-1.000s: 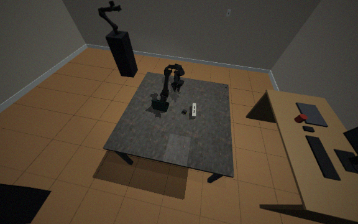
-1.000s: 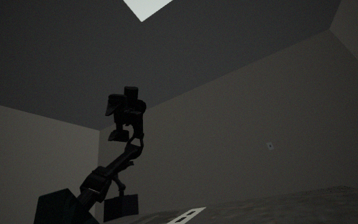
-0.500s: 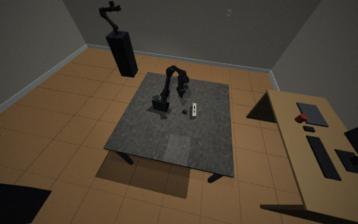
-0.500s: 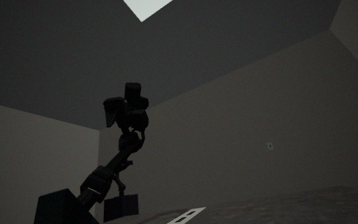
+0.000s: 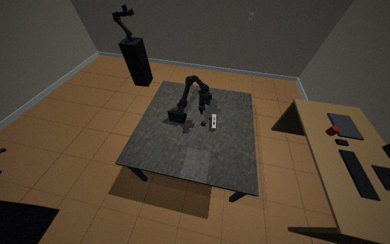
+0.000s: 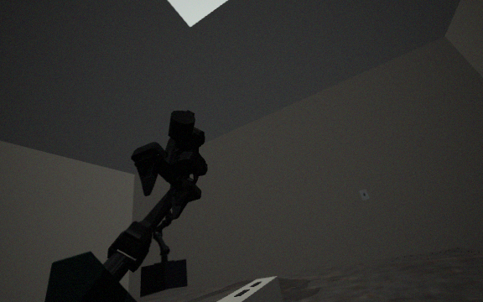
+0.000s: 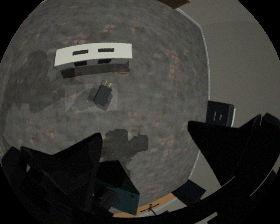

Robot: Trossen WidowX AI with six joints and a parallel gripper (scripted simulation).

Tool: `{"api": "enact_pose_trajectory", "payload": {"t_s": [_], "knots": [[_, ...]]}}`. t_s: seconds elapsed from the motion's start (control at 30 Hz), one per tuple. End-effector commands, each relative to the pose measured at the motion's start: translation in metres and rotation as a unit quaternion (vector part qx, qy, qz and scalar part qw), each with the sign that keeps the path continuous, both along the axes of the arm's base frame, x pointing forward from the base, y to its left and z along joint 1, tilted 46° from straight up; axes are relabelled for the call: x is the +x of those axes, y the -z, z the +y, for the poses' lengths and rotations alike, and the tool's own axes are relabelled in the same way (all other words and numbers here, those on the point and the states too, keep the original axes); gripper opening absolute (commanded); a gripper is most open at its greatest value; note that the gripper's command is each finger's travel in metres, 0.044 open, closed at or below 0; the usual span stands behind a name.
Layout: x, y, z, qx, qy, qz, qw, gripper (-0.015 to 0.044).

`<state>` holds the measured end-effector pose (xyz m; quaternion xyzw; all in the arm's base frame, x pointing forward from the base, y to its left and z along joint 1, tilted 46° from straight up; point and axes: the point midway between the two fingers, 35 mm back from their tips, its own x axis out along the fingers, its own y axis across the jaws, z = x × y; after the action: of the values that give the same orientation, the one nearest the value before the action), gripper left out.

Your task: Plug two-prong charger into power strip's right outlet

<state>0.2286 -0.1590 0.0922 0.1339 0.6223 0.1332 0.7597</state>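
Observation:
A small black charger (image 5: 203,123) (image 7: 102,96) lies on the tabletop. Its two brass prongs (image 7: 107,83) point roughly towards the power strip in the wrist view, slightly skewed. The white power strip (image 5: 214,127) (image 6: 271,290) (image 7: 93,51) lies beside the charger and has two dark outlets on top. My gripper (image 7: 145,132) is open and empty, raised above the table. In the wrist view its fingers are spread wide, with the charger and strip beyond them, towards the upper left. The exterior view does not show the charger.
The arm's dark green base block (image 5: 177,116) (image 6: 71,278) (image 7: 122,190) stands on the grey table (image 5: 154,149), left of the charger in the top view. A wooden desk (image 5: 317,135) with a red cup (image 5: 332,130) stands right. A dark pedestal (image 5: 136,62) bears another arm behind.

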Motion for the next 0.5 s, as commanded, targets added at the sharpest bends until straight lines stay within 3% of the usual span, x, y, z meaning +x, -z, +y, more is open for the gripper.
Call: {"api": "enact_pose_trajectory", "payload": {"t_s": [0.0,0.47], "knots": [[0.010,0.015,0.013,0.040,0.026,0.019,0.999,0.0440],[0.039,0.054,0.057,0.152,0.106,0.094,0.978,0.0440]]}}
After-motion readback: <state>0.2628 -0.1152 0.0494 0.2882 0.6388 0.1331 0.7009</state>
